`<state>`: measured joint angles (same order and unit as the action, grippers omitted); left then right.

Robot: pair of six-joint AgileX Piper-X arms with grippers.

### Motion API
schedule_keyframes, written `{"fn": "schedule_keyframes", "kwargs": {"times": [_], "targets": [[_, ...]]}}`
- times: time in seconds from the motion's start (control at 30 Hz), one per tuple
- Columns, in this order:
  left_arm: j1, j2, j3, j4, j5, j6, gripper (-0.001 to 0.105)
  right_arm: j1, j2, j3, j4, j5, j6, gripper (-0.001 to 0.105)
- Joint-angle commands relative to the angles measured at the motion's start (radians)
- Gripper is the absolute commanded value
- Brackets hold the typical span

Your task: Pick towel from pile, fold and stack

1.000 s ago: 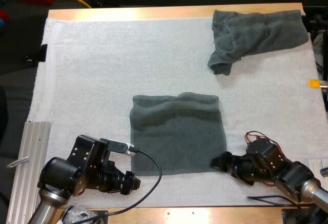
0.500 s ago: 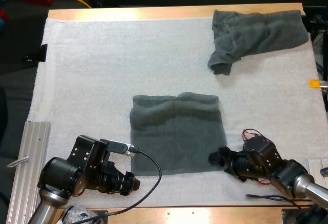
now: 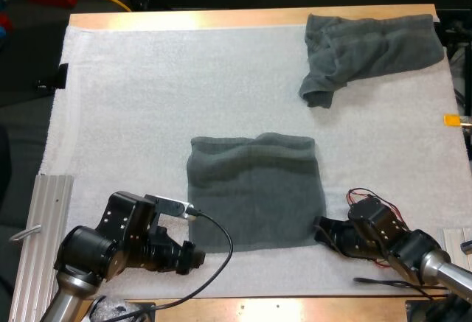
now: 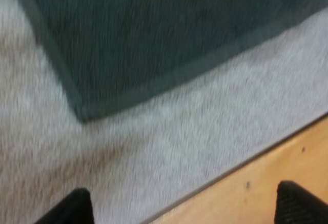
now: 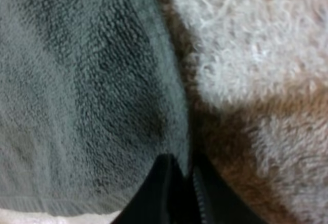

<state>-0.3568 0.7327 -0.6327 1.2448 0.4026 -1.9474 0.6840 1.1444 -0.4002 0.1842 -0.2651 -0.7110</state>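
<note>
A dark grey-green towel [image 3: 254, 193], folded into a flat rectangle, lies in the middle of the white mat. A second towel [image 3: 369, 49] sits crumpled at the far right. My right gripper [image 3: 321, 230] is at the folded towel's near right corner. In the right wrist view its fingers [image 5: 164, 183] pinch the towel's [image 5: 77, 90] edge, so the gripper [image 5: 187, 175] is shut on it. My left gripper [image 3: 193, 257] hovers well above the mat just off the towel's near left corner. Its fingers [image 4: 77, 206] stand wide apart over bare mat, short of the towel's corner [image 4: 154, 39].
The white mat [image 3: 147, 93] covers most of the table. A ribbed aluminium rail [image 3: 40, 226] lies along the near left edge. The wooden table edge [image 4: 266, 183] runs under my left gripper.
My right gripper slid in to the folded towel's near right corner and closed on its edge. My left gripper edged slightly towards the near left corner, still open.
</note>
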Motion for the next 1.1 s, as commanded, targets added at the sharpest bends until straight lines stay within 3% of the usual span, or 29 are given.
{"fn": "schedule_keyframes", "kwargs": {"times": [0.0, 0.2, 0.37, 0.57, 1.07], "targets": [[-0.001, 0.003, -0.001, -0.03, 0.003, -0.015, 0.069, -0.004, 0.006, 0.006, 0.022, -0.006, -0.02, 0.001], [-0.001, 0.003, 0.04, -0.096, -0.102, -0.034, 0.069, -0.004, 0.006, 0.006, 0.031, -0.007, -0.026, 0.001], [-0.001, 0.003, 0.136, -0.207, -0.085, -0.076, 0.069, -0.004, 0.006, 0.006, 0.031, -0.008, -0.026, 0.001], [-0.001, 0.05, 0.138, -0.279, -0.086, -0.098, 0.069, -0.004, 0.006, 0.006, 0.031, -0.008, -0.026, 0.001], [-0.001, 0.427, 0.139, -0.391, -0.018, -0.098, 0.069, -0.004, 0.006, 0.006, 0.031, -0.026, -0.026, 0.001]]}}
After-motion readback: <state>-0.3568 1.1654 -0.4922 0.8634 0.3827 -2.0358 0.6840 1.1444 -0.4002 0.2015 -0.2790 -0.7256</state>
